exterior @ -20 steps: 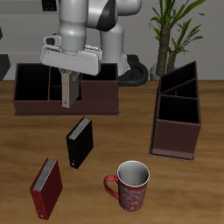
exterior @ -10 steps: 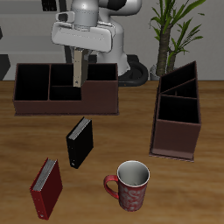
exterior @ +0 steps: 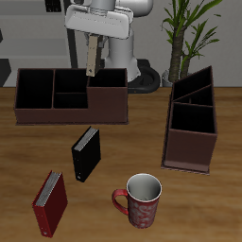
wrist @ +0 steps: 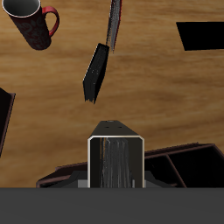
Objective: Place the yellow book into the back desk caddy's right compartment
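My gripper (exterior: 92, 41) is shut on the yellow book (exterior: 91, 57). The book hangs upright from it, raised well above the back desk caddy (exterior: 57, 115). In the exterior view it lines up with the divider between the two small middle cells and the right compartment (exterior: 108, 94), a large section with dark-brown walls. In the wrist view the book (wrist: 115, 163) shows end-on as a grey-tan slab between the jaws, with the caddy's dark walls (wrist: 185, 163) behind it.
A black book (exterior: 85, 153) stands on the table in front of the caddy, also seen in the wrist view (wrist: 96, 72). A dark red book (exterior: 50, 202) and a red patterned mug (exterior: 142, 200) are near the front edge. A taller angled caddy (exterior: 192, 123) stands to the side.
The gripper has lifted the yellow book higher and carried it sideways along the back caddy, from over the middle cells toward the right compartment. Nothing else moved.
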You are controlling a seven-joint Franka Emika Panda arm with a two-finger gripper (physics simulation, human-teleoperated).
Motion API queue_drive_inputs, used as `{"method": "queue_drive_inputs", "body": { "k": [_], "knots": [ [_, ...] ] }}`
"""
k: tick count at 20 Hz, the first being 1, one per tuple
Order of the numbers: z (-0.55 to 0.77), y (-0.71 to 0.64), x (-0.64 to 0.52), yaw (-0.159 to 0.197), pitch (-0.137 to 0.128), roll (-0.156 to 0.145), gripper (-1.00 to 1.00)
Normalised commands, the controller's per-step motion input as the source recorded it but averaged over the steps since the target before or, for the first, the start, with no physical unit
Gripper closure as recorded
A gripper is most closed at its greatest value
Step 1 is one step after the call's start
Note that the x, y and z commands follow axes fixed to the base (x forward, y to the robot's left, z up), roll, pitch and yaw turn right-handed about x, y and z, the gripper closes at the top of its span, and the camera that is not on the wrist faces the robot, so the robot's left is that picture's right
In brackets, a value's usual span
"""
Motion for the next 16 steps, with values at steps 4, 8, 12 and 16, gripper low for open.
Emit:
{"method": "queue_drive_inputs", "body": {
  "k": [4,8,12,16],
  "knots": [
    [0.12,0.04,-0.33,0.026,0.005,-0.078,1.0],
    [0.16,0.14,-0.42,0.019,-0.004,-0.044,1.0],
    [0.07,0.15,-0.28,0.035,0.014,-0.017,1.0],
    [0.06,0.12,-0.23,0.04,-0.011,-0.006,1.0]
  ]
}}
